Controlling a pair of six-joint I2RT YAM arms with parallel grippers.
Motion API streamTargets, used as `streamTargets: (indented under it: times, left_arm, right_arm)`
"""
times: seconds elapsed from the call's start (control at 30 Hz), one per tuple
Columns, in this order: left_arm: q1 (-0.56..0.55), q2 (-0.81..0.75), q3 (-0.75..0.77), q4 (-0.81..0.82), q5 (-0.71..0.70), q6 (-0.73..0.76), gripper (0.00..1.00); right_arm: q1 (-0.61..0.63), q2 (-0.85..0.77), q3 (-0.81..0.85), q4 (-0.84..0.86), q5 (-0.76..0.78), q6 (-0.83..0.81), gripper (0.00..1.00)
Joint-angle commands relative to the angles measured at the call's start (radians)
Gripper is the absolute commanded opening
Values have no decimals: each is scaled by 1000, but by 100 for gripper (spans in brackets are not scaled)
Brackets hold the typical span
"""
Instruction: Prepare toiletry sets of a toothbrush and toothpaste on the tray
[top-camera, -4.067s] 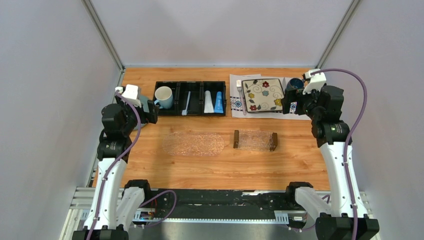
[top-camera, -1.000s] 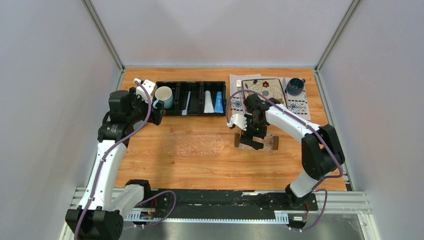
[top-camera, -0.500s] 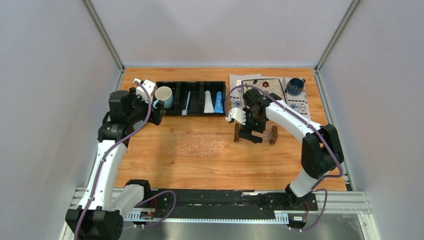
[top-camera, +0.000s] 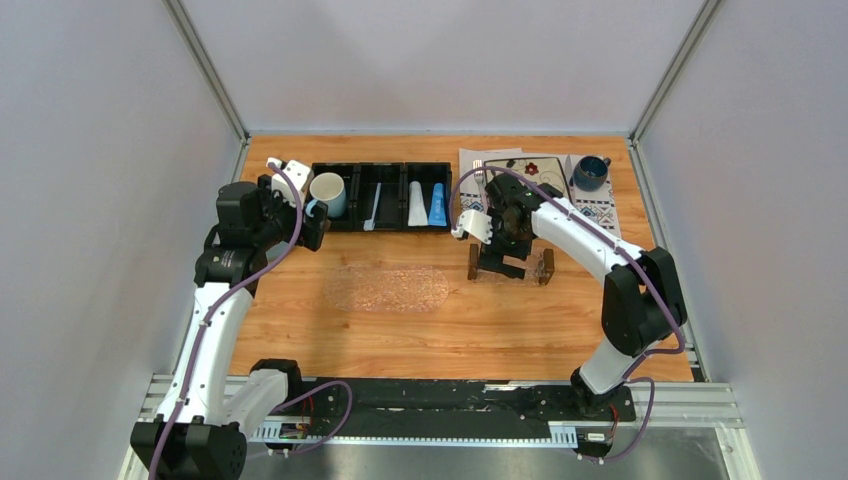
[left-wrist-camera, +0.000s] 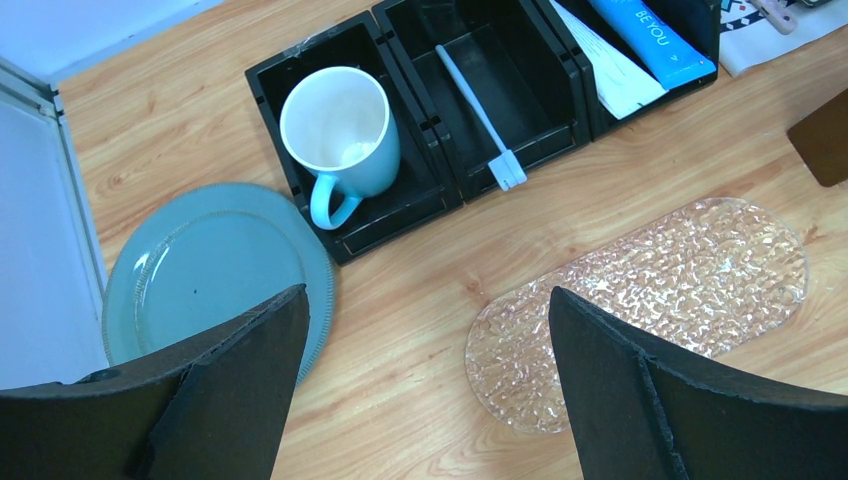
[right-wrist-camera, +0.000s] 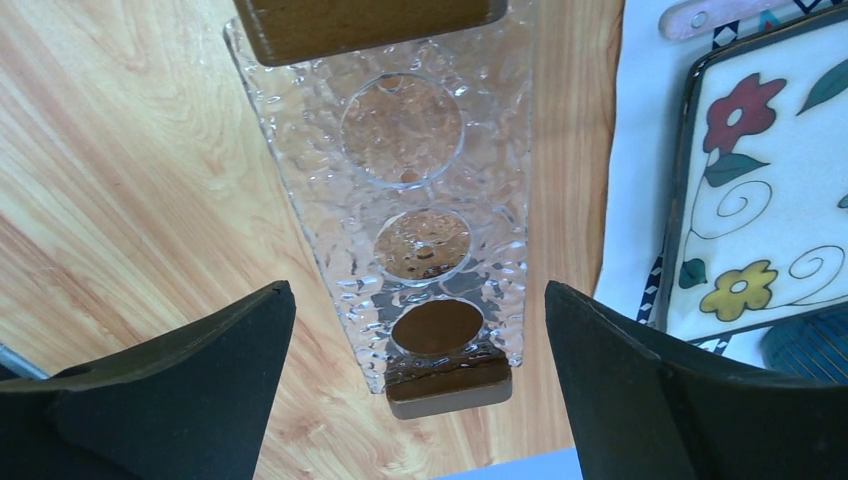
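The clear textured tray (top-camera: 512, 268) with dark wooden end bars lies right of the table's middle. In the right wrist view the tray (right-wrist-camera: 420, 200) shows three round holes. My right gripper (top-camera: 503, 258) hangs open just above it, and its fingers (right-wrist-camera: 417, 300) straddle the tray. The toothbrush (top-camera: 373, 208) lies in the middle compartment of the black organizer (top-camera: 380, 226), and it also shows in the left wrist view (left-wrist-camera: 478, 118). A white tube (top-camera: 417, 205) and a blue tube (top-camera: 438, 205) lie in the right compartment. My left gripper (top-camera: 312, 228) (left-wrist-camera: 427, 295) is open and empty.
A light blue mug (left-wrist-camera: 340, 130) sits in the organizer's left compartment. A teal plate (left-wrist-camera: 210, 280) lies under my left gripper. An oval clear mat (top-camera: 388, 288) lies mid-table. The floral plate (right-wrist-camera: 760, 190) on a cloth and a dark blue cup (top-camera: 590, 172) stand at the back right.
My right arm swung in from the right and came down over the tray. Over the last second gripper and tray shifted slightly toward the back. The left arm turned earlier, then stayed still.
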Motion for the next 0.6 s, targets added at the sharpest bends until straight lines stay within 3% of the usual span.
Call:
streamTargets:
  times: [0.0, 0.57]
  left_arm:
    - [-2, -19, -2, 24, -4, 23, 97]
    - [-2, -11, -21, 41, -19, 32, 97]
  right_arm:
    - [-3, 12, 13, 43, 33, -16, 100]
    - [-21, 99, 2, 92, 36, -41, 100]
